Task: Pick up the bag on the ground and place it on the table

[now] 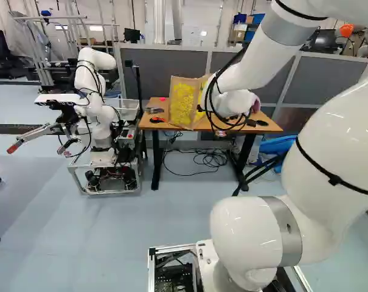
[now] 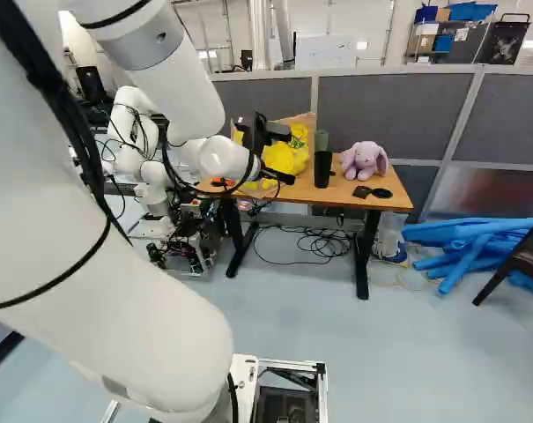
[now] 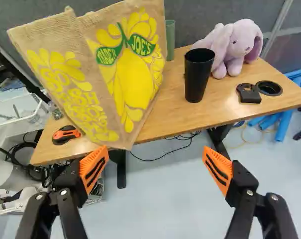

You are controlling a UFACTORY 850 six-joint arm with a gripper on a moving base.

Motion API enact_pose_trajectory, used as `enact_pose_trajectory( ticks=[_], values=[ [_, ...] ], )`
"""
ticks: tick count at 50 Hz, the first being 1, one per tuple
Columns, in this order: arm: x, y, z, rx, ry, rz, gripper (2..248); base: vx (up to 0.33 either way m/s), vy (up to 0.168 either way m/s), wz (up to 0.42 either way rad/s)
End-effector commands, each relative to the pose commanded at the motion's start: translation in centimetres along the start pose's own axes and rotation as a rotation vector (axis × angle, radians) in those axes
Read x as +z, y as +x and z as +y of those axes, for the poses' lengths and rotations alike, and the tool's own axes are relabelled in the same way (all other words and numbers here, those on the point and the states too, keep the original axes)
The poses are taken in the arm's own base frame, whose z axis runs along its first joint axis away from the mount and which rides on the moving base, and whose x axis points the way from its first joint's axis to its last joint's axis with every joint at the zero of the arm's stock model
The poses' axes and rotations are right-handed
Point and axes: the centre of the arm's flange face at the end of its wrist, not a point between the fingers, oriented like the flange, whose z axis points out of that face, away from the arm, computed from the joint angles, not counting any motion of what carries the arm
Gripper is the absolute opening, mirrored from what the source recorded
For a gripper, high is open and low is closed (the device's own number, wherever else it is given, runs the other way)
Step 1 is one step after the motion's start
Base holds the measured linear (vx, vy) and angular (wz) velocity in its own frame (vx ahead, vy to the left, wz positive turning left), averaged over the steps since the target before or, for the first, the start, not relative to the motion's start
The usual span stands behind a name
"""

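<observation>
Bag [image 3: 133,74] stands on table [image 3: 172,119] near black cup [image 3: 196,79].

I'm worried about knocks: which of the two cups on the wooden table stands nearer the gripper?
The tall black cylindrical cup. It stands nearer the orange-padded gripper, while the green cup stands farther back, beside the yellow-printed burlap bag.

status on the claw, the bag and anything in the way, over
Claw open, empty. Burlap bag standing on table, near front edge. Black tumbler close by; nothing seen between claw and bag.
</observation>
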Motion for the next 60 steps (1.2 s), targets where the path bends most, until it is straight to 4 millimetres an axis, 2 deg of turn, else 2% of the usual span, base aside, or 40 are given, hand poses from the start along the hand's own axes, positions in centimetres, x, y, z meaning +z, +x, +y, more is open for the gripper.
enact_pose_trajectory(
  ticks=[11, 30, 60],
  values=[
    [-1.6, -3.2, -0.2, -0.062, 0.034, 0.044, 247, 0.000, 0.000, 0.000],
    [-4.0, -7.5, -0.3, -0.140, 0.086, 0.103, 247, 0.000, 0.000, 0.000],
    [-6.6, -11.9, -0.2, -0.211, 0.149, 0.165, 247, 0.000, 0.000, 0.000]
  ],
)
